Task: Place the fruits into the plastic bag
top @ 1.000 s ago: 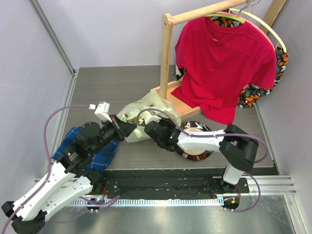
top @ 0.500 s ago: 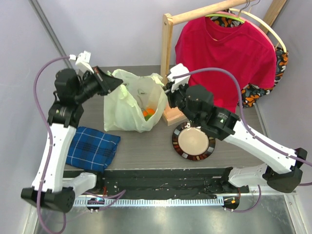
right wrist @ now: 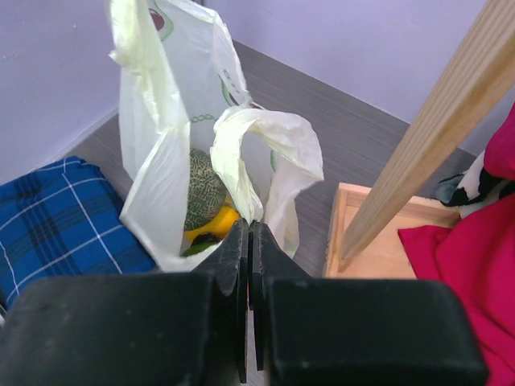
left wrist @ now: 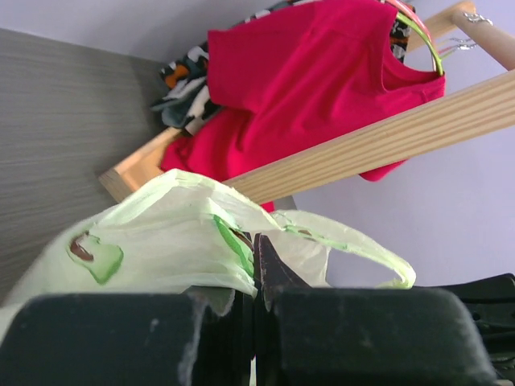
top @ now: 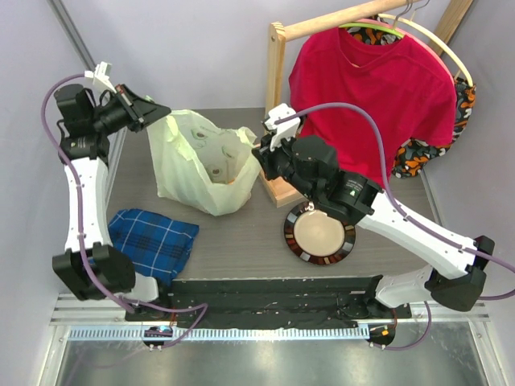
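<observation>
From above, the plastic bag (top: 201, 165) stands on the left half of the worktop (top: 241, 241), stretched between the two arms. The left hand (top: 163, 109) grips the bag's upper left edge, raised above the worktop's far left corner. The right hand (top: 258, 153) grips the bag's right edge, just beside the foot of the wooden rack (top: 276, 88). A blue plaid cloth (top: 153, 241) lies flat nearer the arm bases, apart from the bag. A dark plate (top: 319, 233) sits on the worktop below the right arm. A red shirt (top: 370, 96) hangs from the rack.

In the left wrist view, the left hand (left wrist: 256, 265) is pinched tight on a fold of the plastic bag (left wrist: 161, 237), no gap between the fingers. A loop handle arcs off to the right. The wooden rack (left wrist: 386, 137) and red shirt (left wrist: 306, 80) stand behind.

In the right wrist view, the right hand (right wrist: 248, 237) is clamped narrow on a twisted handle of the plastic bag (right wrist: 149, 201). The bag's mouth gapes, and inside lie the netted melon (right wrist: 203, 189), a yellow piece (right wrist: 222, 219) just below it, and a green piece (right wrist: 197, 248) at the bottom. The blue plaid cloth (right wrist: 56, 217) lies to the left, and the wooden rack (right wrist: 434, 137) to the right
</observation>
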You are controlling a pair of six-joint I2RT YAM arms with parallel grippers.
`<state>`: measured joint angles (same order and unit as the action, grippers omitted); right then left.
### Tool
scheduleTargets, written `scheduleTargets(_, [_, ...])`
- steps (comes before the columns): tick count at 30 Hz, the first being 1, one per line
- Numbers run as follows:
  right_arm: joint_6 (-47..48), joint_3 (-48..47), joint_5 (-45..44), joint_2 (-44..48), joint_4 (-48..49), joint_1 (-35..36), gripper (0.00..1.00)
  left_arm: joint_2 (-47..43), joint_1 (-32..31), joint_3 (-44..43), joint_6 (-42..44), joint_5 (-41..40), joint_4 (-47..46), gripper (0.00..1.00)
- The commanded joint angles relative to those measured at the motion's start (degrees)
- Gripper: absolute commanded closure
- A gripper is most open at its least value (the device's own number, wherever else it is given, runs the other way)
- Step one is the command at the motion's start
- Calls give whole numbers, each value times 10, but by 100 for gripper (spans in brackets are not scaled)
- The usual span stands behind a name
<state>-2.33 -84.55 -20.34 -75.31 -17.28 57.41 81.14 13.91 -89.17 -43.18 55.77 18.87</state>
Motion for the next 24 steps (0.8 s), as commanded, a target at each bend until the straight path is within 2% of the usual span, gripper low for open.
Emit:
scheduleTargets(1, [-7, -77, 2, -10, 45, 2, 99, 14, 2, -69, -16, 83, -38, 100])
scheduleTargets(7, [0, -113, -6, -41, 56, 2, 99, 44, 2, -87, 9, 81, -3, 100])
scheduleTargets(18, [-13, -41, -57, -50, 73, -6, 99, 99, 0, -23, 64, 44, 51, 98])
scheduleTargets(20, [-16, -43, -52, -51, 70, -8, 99, 97, -4, -32, 90, 21, 77, 93])
scheduleTargets(23, [-22, -47, -45, -50, 66, -7, 97, 85, -12, -60, 137, -22, 139, 70])
scheduleTargets(24, [-22, -47, -44, -48, 66, -8, 91, 81, -13, -71, 145, -31, 157, 57])
